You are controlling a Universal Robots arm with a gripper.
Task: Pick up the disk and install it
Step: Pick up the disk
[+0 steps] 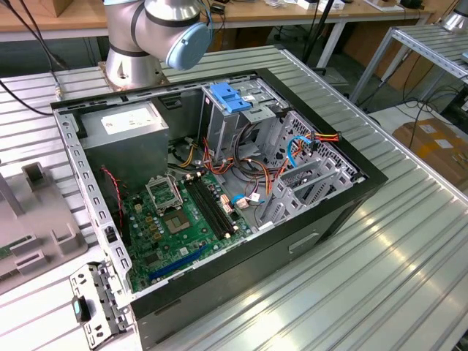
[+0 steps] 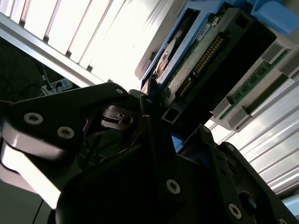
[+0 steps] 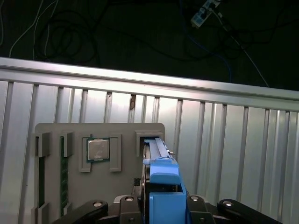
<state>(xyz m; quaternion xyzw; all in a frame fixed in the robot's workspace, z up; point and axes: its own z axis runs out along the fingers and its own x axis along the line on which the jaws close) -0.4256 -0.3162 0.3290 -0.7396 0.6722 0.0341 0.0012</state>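
The disk [image 3: 161, 179] stands on edge in a slot of the grey fixture plate [image 3: 56, 186], seen edge-on with its blue side rail towards the camera. In the second wrist view the disk [image 2: 196, 60] shows its green circuit board and blue rails. My gripper [image 3: 162, 203] straddles it, with black fingers [image 3: 133, 203] pressed close on both sides, shut on the disk. The open computer case [image 1: 329, 212] lies on the table in the exterior view, with its metal drive cage [image 1: 252, 121] at the back.
The fixture plate also holds a processor chip [image 3: 98, 150] and memory sticks [image 3: 62, 168]. Inside the case are a grey power-supply box [image 1: 128, 135], the motherboard [image 1: 175, 219], loose cables [image 1: 292, 157] and a light-blue latch bracket [image 1: 229, 96]. The arm's base [image 1: 142, 44] stands behind the case.
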